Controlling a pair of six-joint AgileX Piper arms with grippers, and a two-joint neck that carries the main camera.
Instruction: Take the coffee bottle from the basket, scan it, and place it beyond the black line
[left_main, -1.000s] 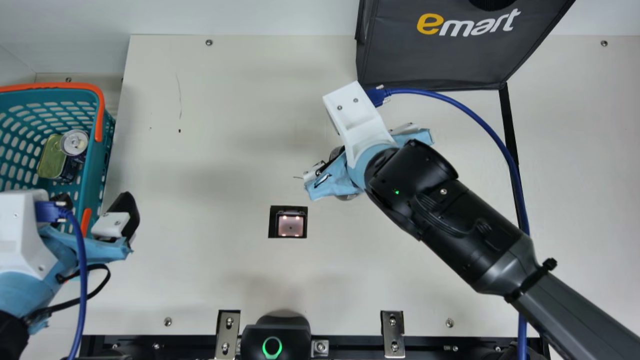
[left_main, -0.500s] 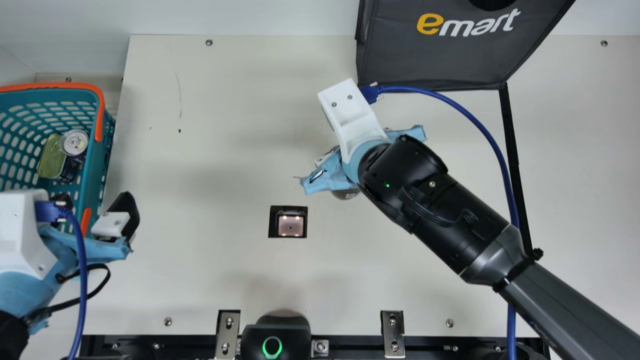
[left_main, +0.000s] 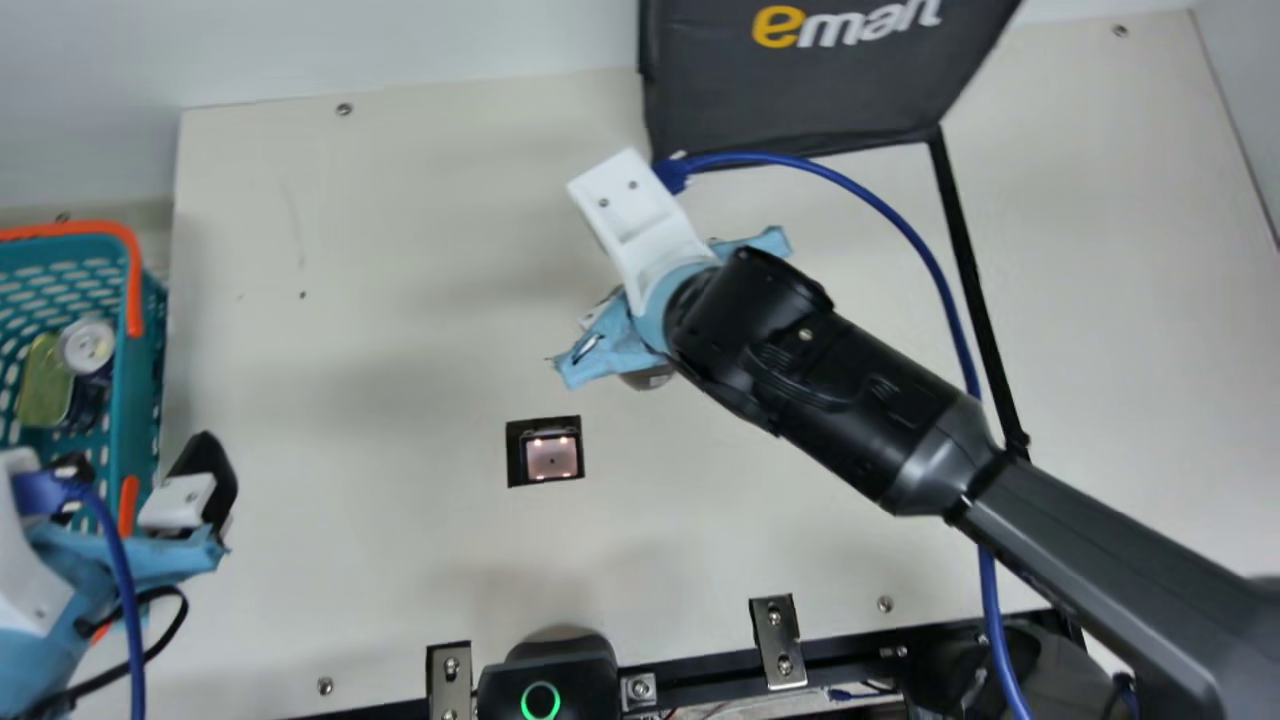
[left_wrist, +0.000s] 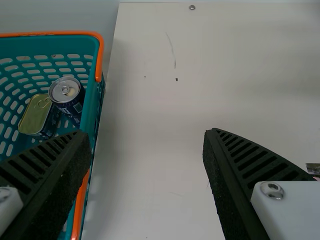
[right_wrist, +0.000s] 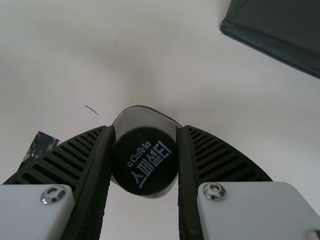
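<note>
Two changes: camera turned, right hand (left_main: 615, 345) nudged leftward | gripping coffee bottle (right_wrist: 145, 160) | left hand (left_main: 138, 464) wide

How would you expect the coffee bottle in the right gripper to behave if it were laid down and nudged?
The coffee bottle might roll, given its round black cap and rounded outline. It would probably keep its shape, as its visible wall shows no obvious dent in the right gripper.

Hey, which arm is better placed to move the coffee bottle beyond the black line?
Right, most likely. The right tool is closed on the coffee bottle, and that arm stretches across the black line. The left tool is open and empty at the basket's edge, farther off.
</note>
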